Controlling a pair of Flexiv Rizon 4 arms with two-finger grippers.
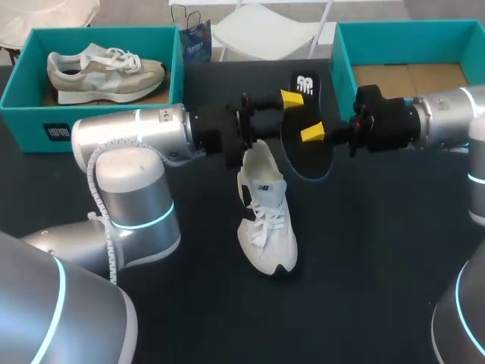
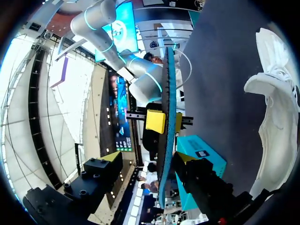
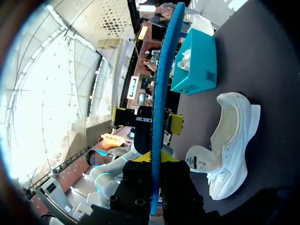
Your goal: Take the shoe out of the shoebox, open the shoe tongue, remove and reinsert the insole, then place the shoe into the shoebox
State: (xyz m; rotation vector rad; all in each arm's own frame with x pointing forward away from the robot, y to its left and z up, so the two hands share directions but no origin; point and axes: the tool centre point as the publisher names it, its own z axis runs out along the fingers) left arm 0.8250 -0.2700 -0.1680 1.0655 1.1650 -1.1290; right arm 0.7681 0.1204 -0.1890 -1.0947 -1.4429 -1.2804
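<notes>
Insole (image 1: pixel 307 144), black with a blue rim, held clear of the dark table (image 1: pixel 379 265), at roughly 1 o'clock from the white shoe (image 1: pixel 265 220), heel end pointing to 12 o'clock. Right gripper (image 3: pixel 154 158), coming in from 3 o'clock, is pinched narrow on the insole, one yellow tip on each face. Left gripper (image 2: pixel 148 157), coming in from 9 o'clock, stands wide around the same insole: one finger well apart from it, the other just beside it, contact there not clear. White shoe sits upright on its sole near table centre, toe to 6 o'clock, heel to 12, tongue pulled up and back, mouth open, laces loose; neither gripper touches it. Teal left shoebox (image 1: pixel 23 114) at 10 o'clock holds a beige shoe (image 1: pixel 106 72) lying lengthwise, toe to 3 o'clock. Teal right shoebox (image 1: pixel 342 68) at 2 o'clock shows bare cardboard floor, partly behind the right arm.
</notes>
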